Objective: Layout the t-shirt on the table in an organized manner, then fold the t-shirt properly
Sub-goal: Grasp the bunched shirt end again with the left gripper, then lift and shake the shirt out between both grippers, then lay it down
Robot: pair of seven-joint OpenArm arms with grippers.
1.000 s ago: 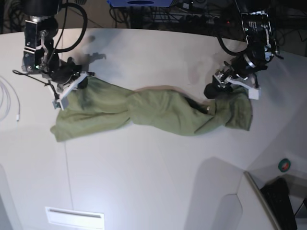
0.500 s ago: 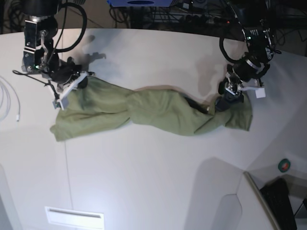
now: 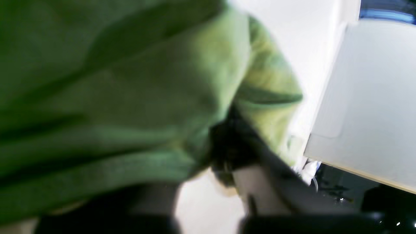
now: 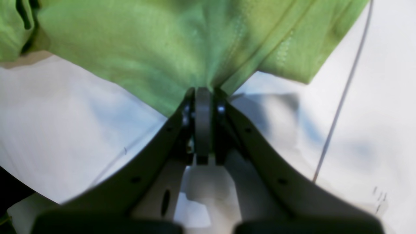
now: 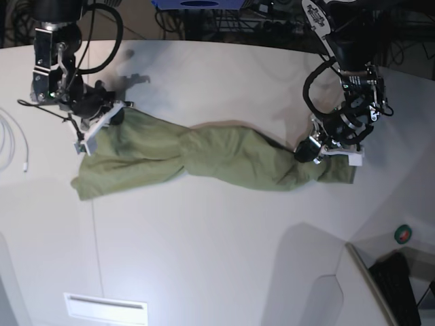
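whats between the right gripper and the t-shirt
Nothing lies between them: in the right wrist view the right gripper is closed on the t-shirt, its fingertips pinching a fold of the cloth.

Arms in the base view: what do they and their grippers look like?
Both arms are mostly black, with white and grey parts showing. The right gripper has dark, tapering fingers; the left gripper is dark too, with a pale piece beside it. Black cables loop off each arm. No readable markings.
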